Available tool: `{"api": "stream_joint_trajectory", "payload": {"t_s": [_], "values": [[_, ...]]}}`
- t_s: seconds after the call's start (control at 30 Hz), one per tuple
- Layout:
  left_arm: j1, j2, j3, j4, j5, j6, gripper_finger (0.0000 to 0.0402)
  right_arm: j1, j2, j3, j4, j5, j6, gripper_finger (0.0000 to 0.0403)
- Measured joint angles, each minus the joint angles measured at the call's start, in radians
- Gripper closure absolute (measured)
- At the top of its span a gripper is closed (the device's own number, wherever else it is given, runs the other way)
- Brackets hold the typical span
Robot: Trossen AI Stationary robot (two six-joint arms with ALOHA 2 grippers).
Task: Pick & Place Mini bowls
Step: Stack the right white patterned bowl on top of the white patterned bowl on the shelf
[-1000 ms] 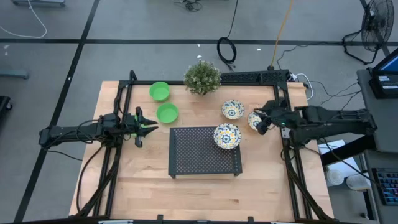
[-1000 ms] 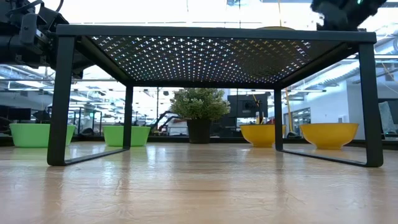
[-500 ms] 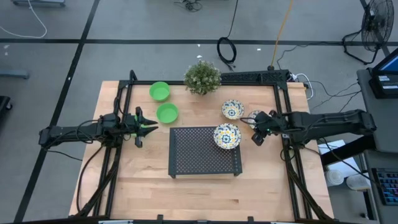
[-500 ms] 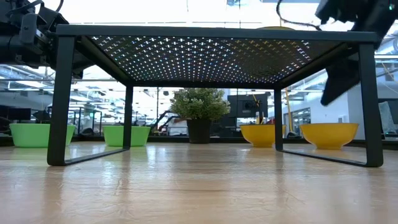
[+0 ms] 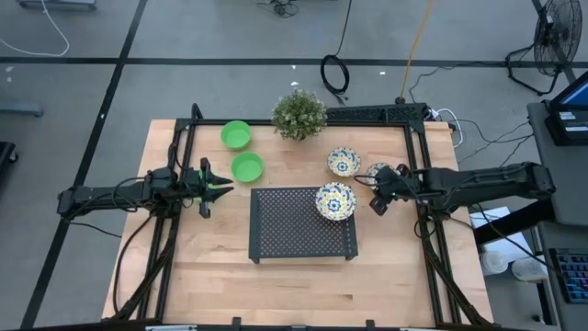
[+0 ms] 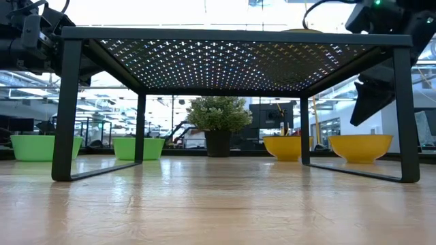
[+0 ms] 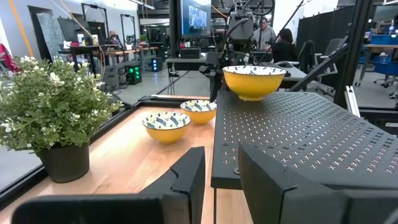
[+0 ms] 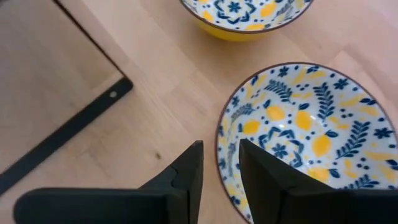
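Five mini bowls total: two green, three floral. Nearest thing is the black mesh rack (image 5: 302, 224) mid-table; one floral bowl on the rack (image 5: 335, 200) sits at its far right corner. The right gripper (image 8: 219, 171) hovers low over the right floral bowl (image 8: 298, 137), which rests on the table to the right of the rack; fingers only a narrow gap apart, straddling the bowl's rim, not clearly clamped on it. Just beyond it, the far floral bowl (image 5: 344, 163) sits on the table, the two close but apart. On the left, the left gripper (image 5: 213, 187) waits at the rack's left side, fingers slightly apart, holding nothing. Near green bowl (image 5: 247, 167) is just past the rack's far left corner; far green bowl (image 5: 236, 135) behind it, apart. One potted plant (image 5: 299, 114) at the far edge, centre. One wooden table (image 5: 211, 267).
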Motion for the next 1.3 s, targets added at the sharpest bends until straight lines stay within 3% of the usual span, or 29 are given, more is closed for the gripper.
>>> {"api": "stream_joint_trajectory", "payload": {"t_s": [0.7, 1.3], "values": [[0.0, 0.0, 0.0, 0.0, 0.0, 0.0, 0.0302, 0.0, 0.154, 0.0, -0.002, -0.025, -0.018, 0.032], [0.0, 0.0, 0.0, 0.0, 0.0, 0.0, 0.0302, 0.0, 0.16, 0.0, -0.015, -0.023, 0.015, 0.0349]]}}
